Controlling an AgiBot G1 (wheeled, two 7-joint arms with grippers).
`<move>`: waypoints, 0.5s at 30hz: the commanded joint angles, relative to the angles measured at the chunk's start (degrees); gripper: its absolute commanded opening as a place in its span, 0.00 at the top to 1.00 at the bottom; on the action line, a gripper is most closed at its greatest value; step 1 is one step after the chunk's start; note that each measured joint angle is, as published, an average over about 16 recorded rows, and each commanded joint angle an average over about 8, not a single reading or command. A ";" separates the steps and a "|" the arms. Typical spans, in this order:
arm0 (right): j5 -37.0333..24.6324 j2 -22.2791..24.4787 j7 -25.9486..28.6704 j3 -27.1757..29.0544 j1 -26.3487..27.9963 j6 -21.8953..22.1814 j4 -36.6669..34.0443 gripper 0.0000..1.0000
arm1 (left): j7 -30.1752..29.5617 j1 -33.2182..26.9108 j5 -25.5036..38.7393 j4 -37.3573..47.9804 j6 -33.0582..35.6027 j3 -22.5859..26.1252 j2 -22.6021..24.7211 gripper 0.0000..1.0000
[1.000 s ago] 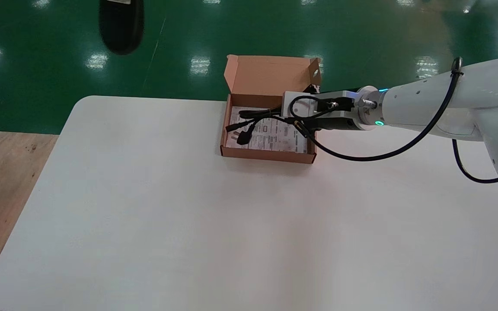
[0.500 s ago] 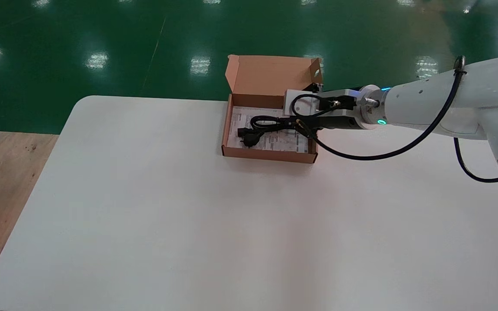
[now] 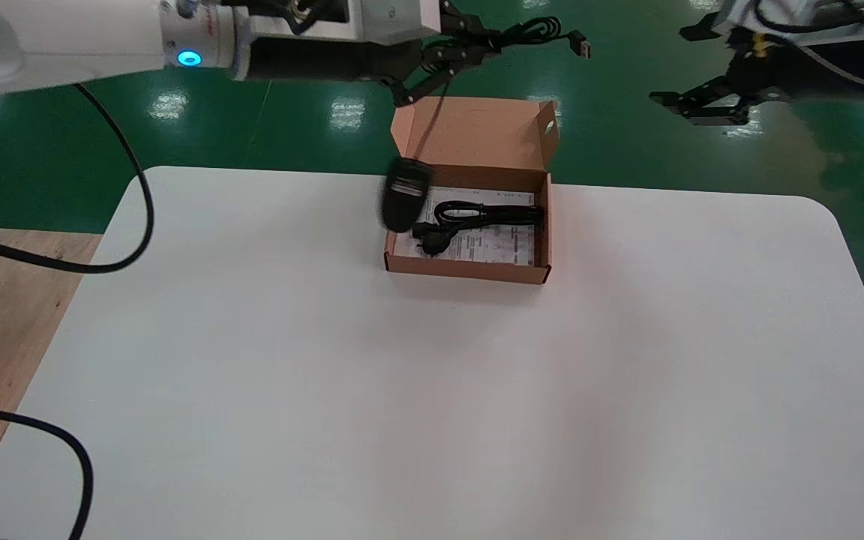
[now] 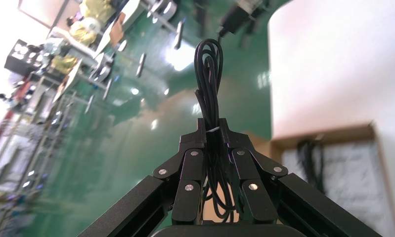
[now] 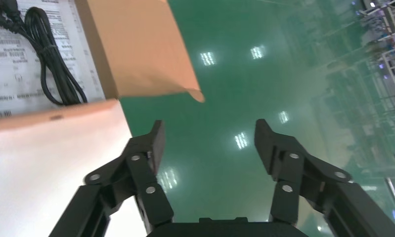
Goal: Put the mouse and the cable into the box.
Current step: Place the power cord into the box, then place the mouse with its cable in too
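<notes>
**Mouse hangs over the box; cable already inside**

The mouse (image 3: 404, 202) dangles by its cord (image 3: 529, 34) well below the left gripper (image 3: 443, 56). It hangs at the box's (image 3: 469, 270) far left corner, blurred, so I cannot tell whether it touches the wall. The box sits at the middle of the table's (image 3: 402, 390) far edge with its lid flap up. The cable (image 3: 488, 216) lies coiled inside it on a printed sheet (image 3: 503, 244), toward the far wall.

Half a second ago the right gripper (image 3: 694, 67) was down at the box's right side with the cable beneath it, and no left arm or mouse was in sight. Now the right arm is up past the table's far right edge, and the left arm reaches in from the far left corner with the mouse.

In the left wrist view the left gripper (image 4: 212, 131) is clamped tight on the bundled cord (image 4: 210, 74), whose loop sticks out past the fingertips (image 4: 201, 129). In the right wrist view the right gripper (image 5: 207, 136) has its fingers (image 5: 153, 143) spread wide with nothing between them. It is in the air beyond the box flap (image 5: 131, 49), with the cable (image 5: 47, 74) showing inside the box.
</notes>
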 commanded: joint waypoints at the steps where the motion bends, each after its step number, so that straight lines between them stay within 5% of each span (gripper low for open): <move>1: 0.11 2.56 0.13 0.10 1.87 -2.11 -0.03 0.00 | 1.62 0.89 -0.62 2.65 0.65 -0.17 2.16 1.00; 7: -1.53 8.56 -0.21 -0.88 3.34 -3.11 -0.59 0.00 | 3.87 5.45 -1.67 4.03 -1.58 1.72 4.64 1.00; 15: -3.49 13.34 -0.59 -2.08 4.58 -1.89 -1.31 0.00 | 1.50 10.39 -5.03 -1.33 -15.54 6.83 5.04 1.00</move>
